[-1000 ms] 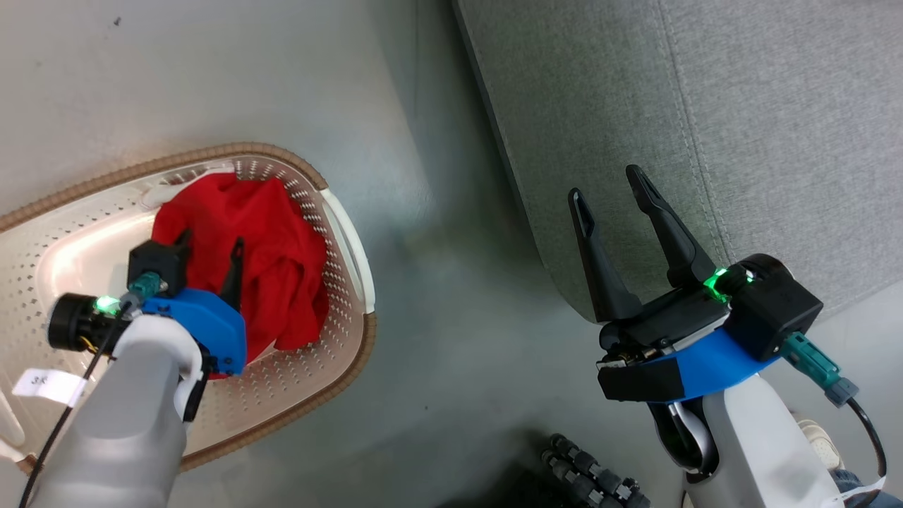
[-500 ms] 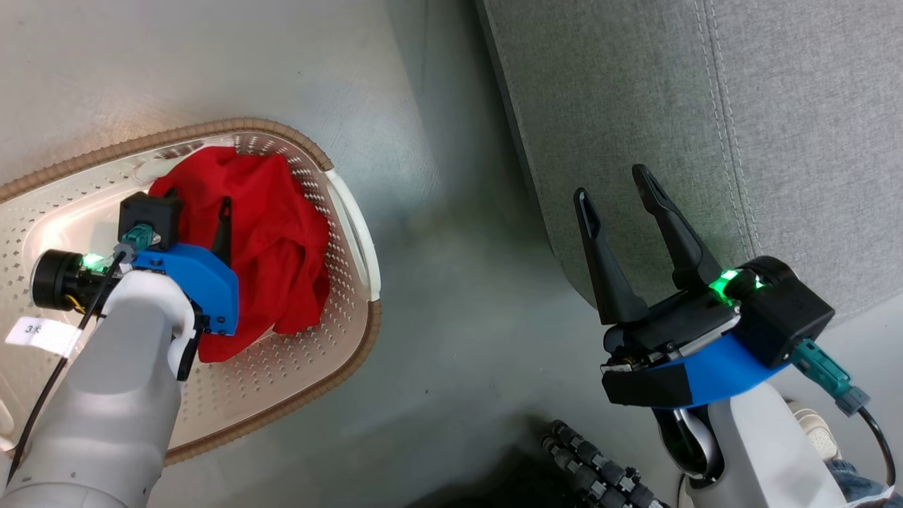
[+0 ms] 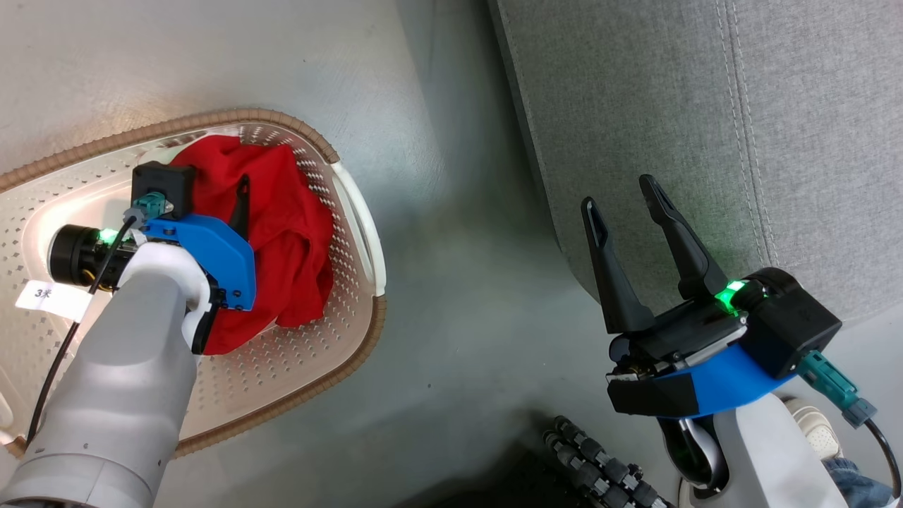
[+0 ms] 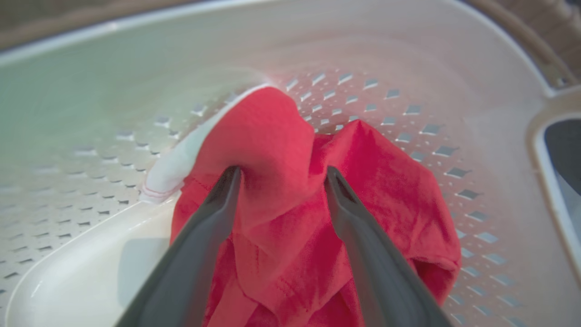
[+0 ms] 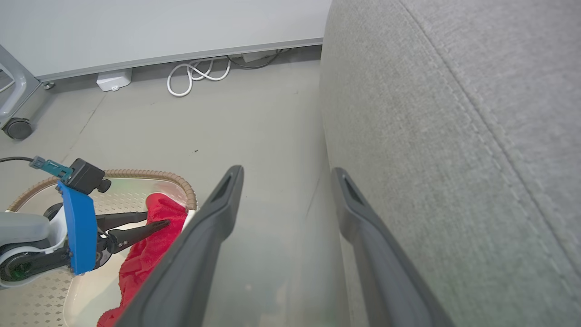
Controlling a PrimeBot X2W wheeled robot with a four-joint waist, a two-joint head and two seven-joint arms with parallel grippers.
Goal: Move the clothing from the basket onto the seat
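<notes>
The left gripper (image 4: 281,186) is down in the basket (image 3: 356,363) with its fingers (image 4: 209,218) spread apart and their tips pressed into the clothing (image 3: 296,212). A raised fold of red cloth stands between the two tips, so the jaws straddle it but have not closed on it. A strip of white trim (image 4: 170,170) shows at the heap's edge, just beside one finger. The heap lies bunched against the basket wall on the side toward the seat (image 3: 670,92), and none of it is on the seat. I cannot tell whether it is one garment or two, because the folds hide that and no print shows.

The right gripper (image 3: 621,194) hangs open and empty at the seat's rounded front edge. It is well apart from the basket, with bare floor (image 3: 437,282) between them.

The step in hand looks like the grasp: the fingers are placed and the squeeze is yet to come. The next move calls for closing firmly on that fold. After that comes a straight lift, high enough for the trailing cloth to clear the brown rim, and a swing across the floor gap to the seat. Jersey is slack and slippery, so a thin pinch may slide out and a deeper bite would be safer. The cloth could also drag on the rim and tip the light basket.
</notes>
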